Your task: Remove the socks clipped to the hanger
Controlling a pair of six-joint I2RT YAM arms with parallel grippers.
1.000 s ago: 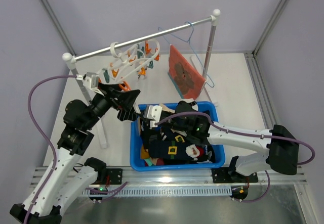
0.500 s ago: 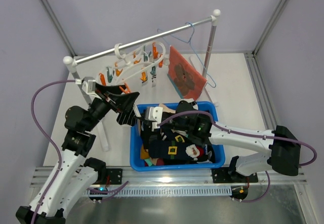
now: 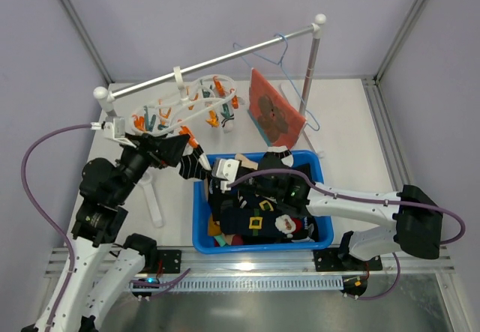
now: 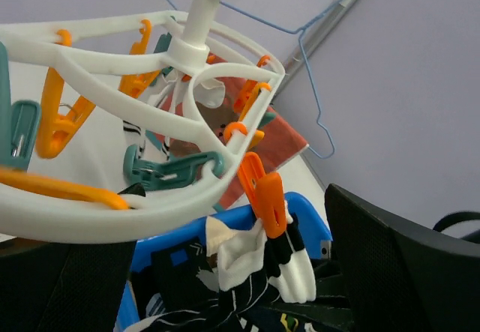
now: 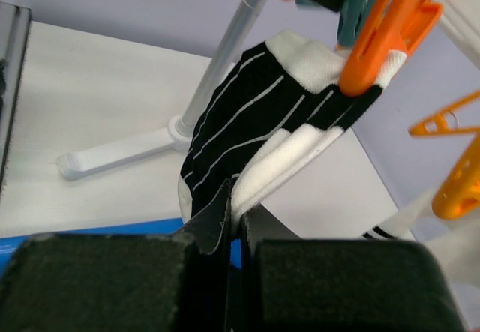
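Striped sock [image 5: 247, 115] hangs from orange peg [image 5: 379, 28] on hanger [image 3: 187, 100], over counter [image 3: 345, 122] left-centre, by blue bin [image 3: 197, 219] rear-left corner. Right hand [image 5: 234, 212] pinches sock's lower edge. Left hand [image 3: 182, 156] wide, just below hanger's near rim.

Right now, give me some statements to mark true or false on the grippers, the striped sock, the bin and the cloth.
1. The right gripper is shut on the striped sock: true.
2. The left gripper is shut on a peg: false, it is open.
3. An orange peg clips that sock: true.
4. The blue bin is empty: false, it holds clothes.
5. The orange cloth lies in the bin: false, it hangs beyond it.
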